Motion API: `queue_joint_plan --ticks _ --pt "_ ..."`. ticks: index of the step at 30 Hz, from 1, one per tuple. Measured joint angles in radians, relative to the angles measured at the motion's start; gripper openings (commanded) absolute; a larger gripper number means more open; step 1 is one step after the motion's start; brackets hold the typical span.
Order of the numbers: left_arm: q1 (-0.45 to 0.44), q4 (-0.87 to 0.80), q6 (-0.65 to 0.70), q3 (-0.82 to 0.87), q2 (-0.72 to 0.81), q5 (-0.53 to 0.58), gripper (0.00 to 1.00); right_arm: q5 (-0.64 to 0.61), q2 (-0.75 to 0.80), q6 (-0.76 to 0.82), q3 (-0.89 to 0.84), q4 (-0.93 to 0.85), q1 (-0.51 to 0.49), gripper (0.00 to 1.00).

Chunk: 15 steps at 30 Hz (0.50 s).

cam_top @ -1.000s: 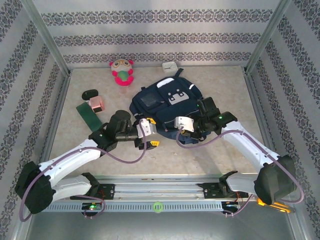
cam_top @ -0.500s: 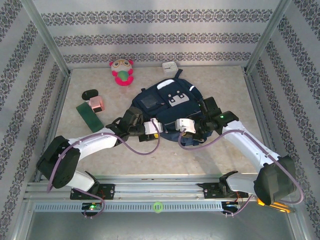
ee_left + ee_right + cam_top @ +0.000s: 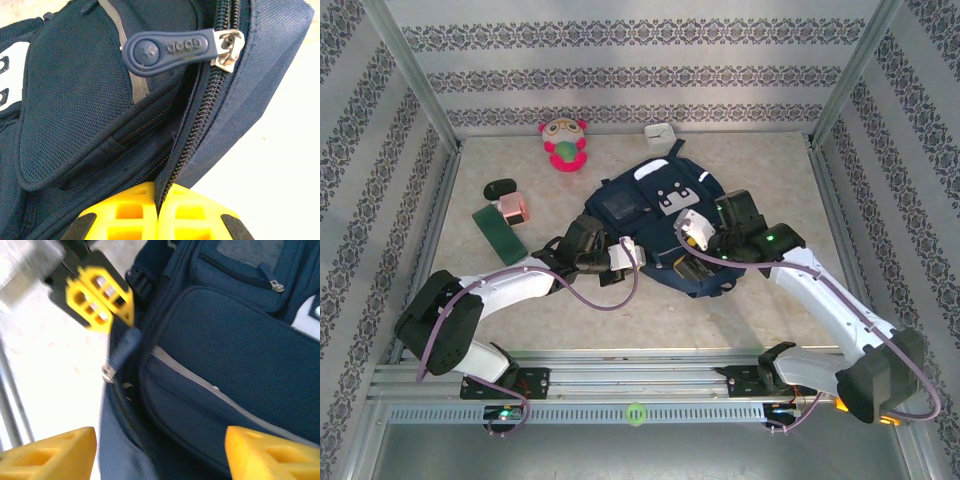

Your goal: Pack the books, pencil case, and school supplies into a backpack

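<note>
Beige tabletop, walled by patterned panels, holds a navy backpack lying flat near the middle. At its near edge, the left gripper is pinched closed on the fabric beside the backpack's zipper, just below a blue zipper pull. The right gripper hovers over the same side, its jaws spread wide and holding nothing. Well to the left lie a pink block and a green flat piece, touching each other.

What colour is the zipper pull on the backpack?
The zipper pull is navy blue; clearest in the left wrist view.
</note>
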State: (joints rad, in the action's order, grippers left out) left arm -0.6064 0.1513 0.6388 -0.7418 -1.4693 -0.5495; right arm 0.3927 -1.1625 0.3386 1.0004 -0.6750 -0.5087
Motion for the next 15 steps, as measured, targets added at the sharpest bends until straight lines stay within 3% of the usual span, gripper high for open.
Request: queue_joint_plan --ticks 6,9,15 --pt "0.0 0.001 -0.02 0.0 0.0 -0.013 0.0 -0.148 -0.024 -0.359 0.002 0.066 -0.16 0.74" --pt "0.0 0.008 -0.028 0.0 -0.004 -0.023 0.0 -0.228 -0.067 -0.504 0.005 0.105 -0.171 0.74" --pt "0.0 0.015 -0.043 0.0 -0.006 -0.027 0.0 -0.293 -0.1 -0.637 0.007 0.146 -0.176 0.72"
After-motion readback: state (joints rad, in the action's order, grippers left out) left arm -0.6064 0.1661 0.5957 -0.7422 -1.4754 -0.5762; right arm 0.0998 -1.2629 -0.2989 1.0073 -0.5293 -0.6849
